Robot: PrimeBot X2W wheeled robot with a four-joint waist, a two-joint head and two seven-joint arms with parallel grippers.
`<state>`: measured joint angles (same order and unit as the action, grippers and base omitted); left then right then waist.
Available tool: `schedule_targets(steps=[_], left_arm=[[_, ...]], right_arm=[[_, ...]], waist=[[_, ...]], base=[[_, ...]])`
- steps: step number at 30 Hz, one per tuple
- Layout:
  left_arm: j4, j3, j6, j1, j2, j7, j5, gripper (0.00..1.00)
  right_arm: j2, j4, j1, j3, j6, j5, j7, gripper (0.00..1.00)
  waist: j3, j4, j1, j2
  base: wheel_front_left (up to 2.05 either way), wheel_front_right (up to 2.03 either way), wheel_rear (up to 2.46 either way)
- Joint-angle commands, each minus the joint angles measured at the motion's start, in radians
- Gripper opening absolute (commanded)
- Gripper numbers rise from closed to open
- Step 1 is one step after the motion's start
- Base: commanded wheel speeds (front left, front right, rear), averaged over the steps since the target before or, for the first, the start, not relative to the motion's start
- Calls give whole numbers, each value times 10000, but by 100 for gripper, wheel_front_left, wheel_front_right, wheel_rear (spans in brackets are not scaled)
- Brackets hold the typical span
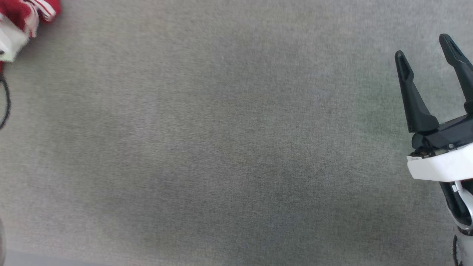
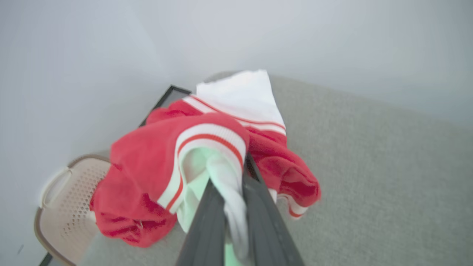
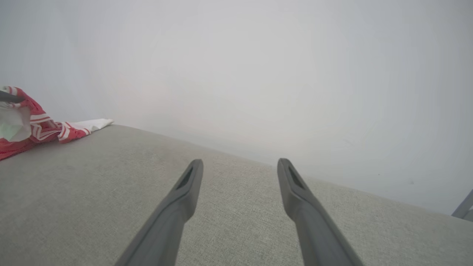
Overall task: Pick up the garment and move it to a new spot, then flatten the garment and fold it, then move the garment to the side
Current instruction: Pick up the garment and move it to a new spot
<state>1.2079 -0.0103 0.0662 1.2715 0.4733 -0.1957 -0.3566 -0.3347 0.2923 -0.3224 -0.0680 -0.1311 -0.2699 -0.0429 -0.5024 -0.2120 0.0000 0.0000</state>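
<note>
There is one red jersey shirt with white sleeves [image 2: 140, 173], one beige perforated laundry basket [image 2: 70, 199], one grey fabric-covered surface [image 1: 221, 147], one black cable [image 1: 5, 103], and two grippers, the left gripper [image 2: 231, 171] and the right gripper [image 1: 423, 46], each with two dark fingers.

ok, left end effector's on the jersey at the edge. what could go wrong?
The left end effector pinches only a thin white fold of the garment; it may slip on lifting.
The garment is bunched at the grey surface's corner by a basket; a drop could land there.
</note>
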Motion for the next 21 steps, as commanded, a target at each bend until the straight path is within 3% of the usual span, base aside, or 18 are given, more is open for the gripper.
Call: schedule_targets(steps=[1,14,21], left_arm=[[-93,-68,47,162,39,140,109,0],[-1603,-1009,515,1116,276,1726,604,0],[-2508,-1589,625,1226,207,1346,492,0]], right_arm=[[85,-30,78,23,5,42,105,100],[824,-634,680,505,5,45,845,100],[1187,-754,1024,725,5,116,1097,100]], waist=[[378,-175,0,0],[2062,-572,0,0],[2861,-614,0,0]], base=[[0,0,0],[0,0,0],[0,0,0]])
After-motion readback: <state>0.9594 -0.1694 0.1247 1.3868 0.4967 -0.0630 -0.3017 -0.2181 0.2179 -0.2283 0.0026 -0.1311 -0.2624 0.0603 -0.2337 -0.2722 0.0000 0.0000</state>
